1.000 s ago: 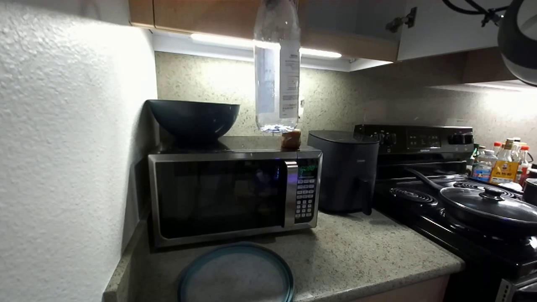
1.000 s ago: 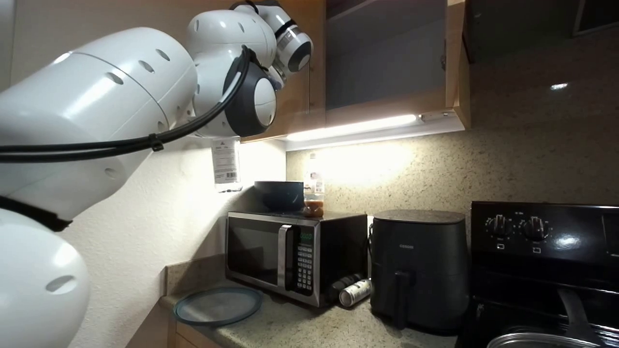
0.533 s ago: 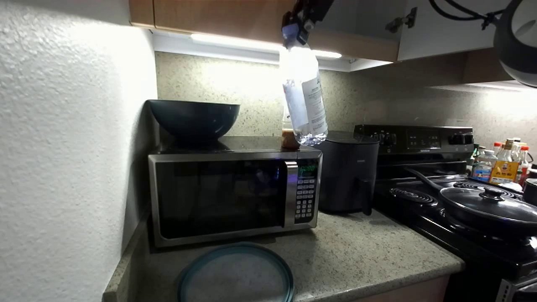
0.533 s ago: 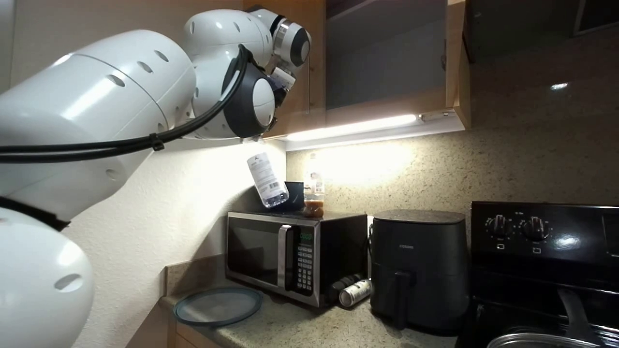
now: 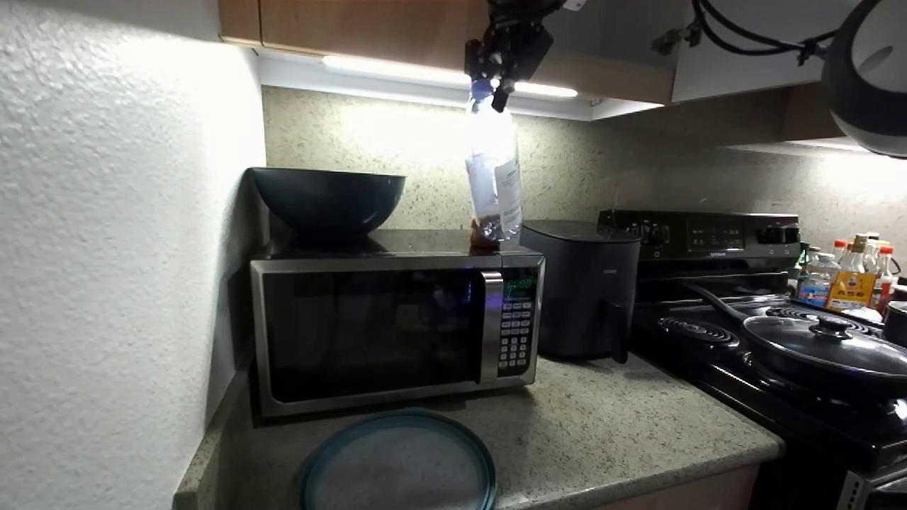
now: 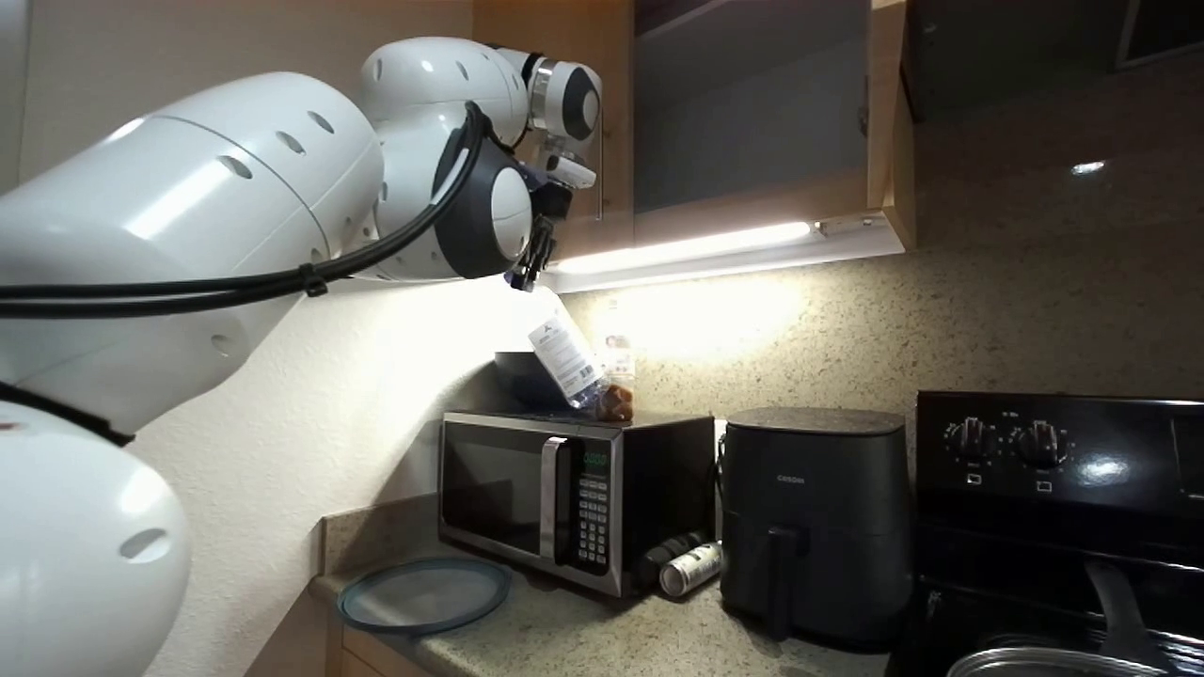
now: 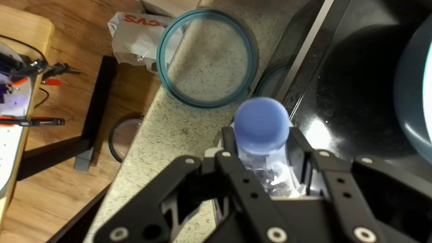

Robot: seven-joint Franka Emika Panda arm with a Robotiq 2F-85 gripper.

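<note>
My gripper (image 7: 262,136) is shut on a clear plastic bottle, its fingers (image 7: 297,141) on either side just below the blue cap (image 7: 261,123). In both exterior views the bottle (image 5: 504,188) hangs over the microwave top, label showing. It leans, with its base towards a second bottle (image 6: 617,404) that has brown contents and stands on the microwave (image 6: 527,498). The two bases overlap in both exterior views; whether they touch I cannot tell. Part of the gripper (image 6: 522,280) is hidden behind the arm in an exterior view.
A dark bowl (image 5: 326,202) sits on the microwave's left part. An air fryer (image 6: 816,527) stands right of it, with a can (image 6: 691,569) between. Wooden cabinets (image 5: 368,28) hang close behind the gripper. A round teal-rimmed lid (image 7: 206,103) lies on the counter; a covered pan (image 5: 829,347) is on the stove.
The held bottle has come down and in over the microwave, going from upright to tilted, and the gripper has come into view above it. The brown-filled bottle seems to have shifted slightly.
</note>
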